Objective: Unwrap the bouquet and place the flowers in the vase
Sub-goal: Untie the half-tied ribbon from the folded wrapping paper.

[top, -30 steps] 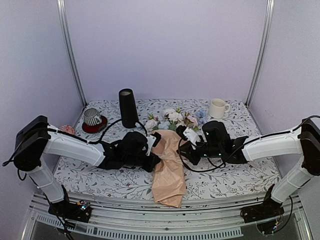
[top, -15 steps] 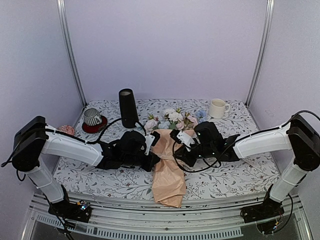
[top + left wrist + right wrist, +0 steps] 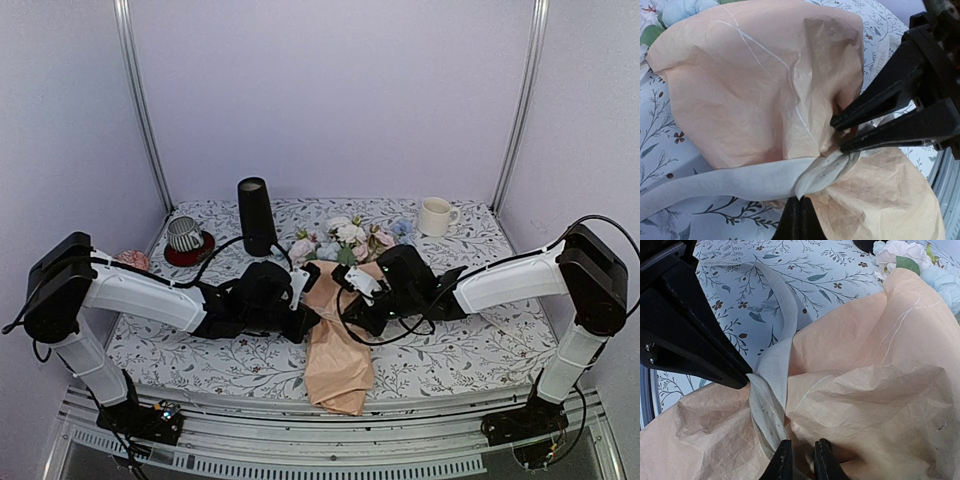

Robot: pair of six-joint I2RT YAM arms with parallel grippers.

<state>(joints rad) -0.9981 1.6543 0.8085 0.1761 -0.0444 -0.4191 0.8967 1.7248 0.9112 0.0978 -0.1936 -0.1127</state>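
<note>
Overhead, a floral-print table (image 3: pixel 470 350) sits inside pale lilac walls. At its centre lies the bouquet (image 3: pixel 335 330), blooms toward 12 o'clock, its peach wrap (image 3: pixel 755 85) spilling over the near edge at 6. The vase (image 3: pixel 256 215) stands upright at 11, a mug (image 3: pixel 435 216) at 1. Bare cloth shows at 4 and 8. Only the wrist views show the grips: the left end effector (image 3: pixel 800 212) is clamped on the cream ribbon (image 3: pixel 730 182), and the right end effector (image 3: pixel 801 455) is nearly closed, at the ribbon's knot but not yet gripping.
</note>
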